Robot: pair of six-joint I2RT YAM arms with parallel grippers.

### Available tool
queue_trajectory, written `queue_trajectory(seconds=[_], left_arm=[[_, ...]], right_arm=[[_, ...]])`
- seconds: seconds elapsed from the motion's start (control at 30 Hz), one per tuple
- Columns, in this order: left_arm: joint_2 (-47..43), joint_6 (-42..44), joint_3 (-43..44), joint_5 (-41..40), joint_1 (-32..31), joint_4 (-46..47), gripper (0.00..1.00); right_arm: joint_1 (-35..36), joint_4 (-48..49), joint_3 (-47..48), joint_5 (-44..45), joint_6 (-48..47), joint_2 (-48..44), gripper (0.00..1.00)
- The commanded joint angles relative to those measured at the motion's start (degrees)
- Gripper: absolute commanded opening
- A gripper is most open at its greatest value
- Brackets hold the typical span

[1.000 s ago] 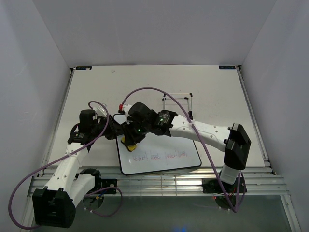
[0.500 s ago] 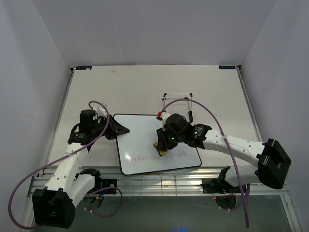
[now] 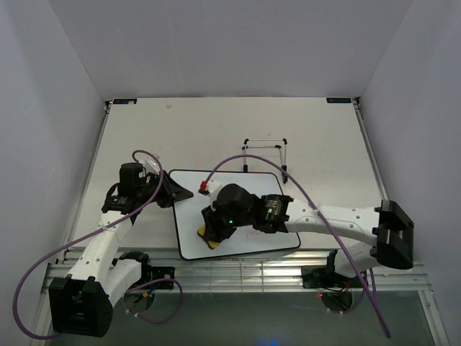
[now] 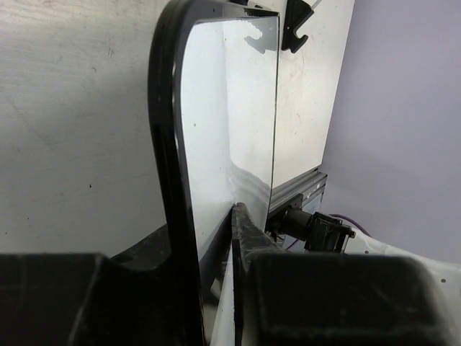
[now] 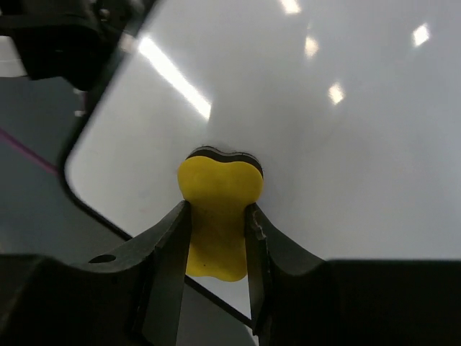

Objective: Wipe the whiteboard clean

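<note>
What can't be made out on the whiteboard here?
Top external: the right hand and arm cover the middle of the whiteboard, so any writing beneath is hidden.
Right wrist: the yellow eraser hides its own wiping face; glare washes the board.
Left wrist: board seen almost edge-on, surface unreadable.

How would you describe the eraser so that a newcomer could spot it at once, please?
Find the whiteboard held up off the table by the left gripper. Toward its near-left corner, the right tool pinches the eraser. It is the only yellow thing there.
</note>
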Motion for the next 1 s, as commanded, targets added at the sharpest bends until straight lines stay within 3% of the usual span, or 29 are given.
queue_trajectory(seconds=[0.0, 0.13, 0.33, 0.47, 0.6, 0.77, 0.97], left_arm=[[0.93, 12.75, 0.85, -20.58, -0.15, 1.70, 0.00], [1.02, 12.84, 1.03, -20.58, -0.24, 1.61, 0.00], [0.32, 12.92, 0.85, -20.76, -0.24, 1.61, 0.00], [0.05, 12.93, 0.94, -20.59, -0.15, 1.52, 0.00], [0.14, 13.10, 0.85, -19.80, -0.24, 1.88, 0.00], [0.23, 13.28, 0.85, -19.53, -0.24, 2.05, 0.00], [-0.30, 13.19, 0.59, -20.23, -0.24, 1.96, 0.00]], right_arm=[[6.88, 1.67, 9.32, -2.34, 0.47, 5.72, 0.25], [8.83, -2.98, 15.33, -1.37, -2.16, 11.96, 0.25], [5.24, -7.55, 11.04, 3.02, -3.66, 9.79, 0.25], [-3.98, -8.36, -3.77, 4.09, -1.21, 2.06, 0.25], [-13.65, -10.02, -11.64, 4.87, -1.29, -5.59, 0.25], [-12.80, -8.28, -7.09, -1.44, -2.61, -3.77, 0.25], [-2.96, -3.53, 9.07, -6.90, -3.57, 7.12, 0.25]])
